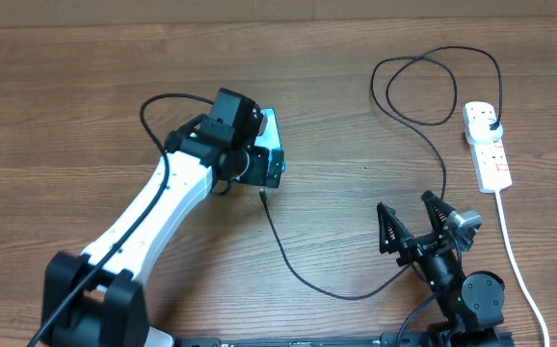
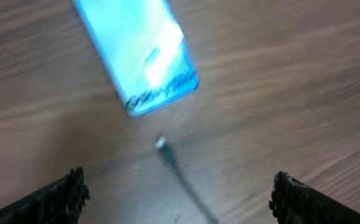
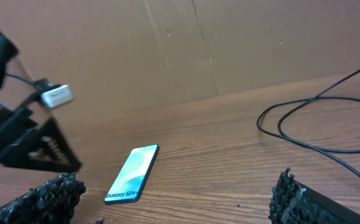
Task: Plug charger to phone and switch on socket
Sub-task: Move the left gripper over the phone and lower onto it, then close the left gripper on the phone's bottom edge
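Hanging over the table (image 1: 66, 77) at centre-left of the overhead frame, the left claw (image 2: 179, 185) is spread wide, and we see nothing between its fingers (image 2: 65, 198). The phone (image 2: 136, 56) lies flat with its blue screen up. From overhead the left wrist covers most of it, and in the left wrist view it fills the upper left, blurred. Just below the phone's bottom edge lies the charger's tip (image 2: 161, 144), near the phone but apart from it, not plugged in. From there the charger (image 1: 348, 295) runs down toward the lower middle of the overhead frame, bends up to the right and loops in the upper right. It ends in its plug (image 1: 491, 123), which sits in the socket (image 1: 493, 164) at the right edge. We cannot tell how the socket's switches stand, as they are too small. A white cord (image 1: 501, 224) trails from the socket to the lower right corner. The right claw (image 1: 404, 204) stands at the lower right, wide open and empty, well apart from the phone, with the charger passing beside it.
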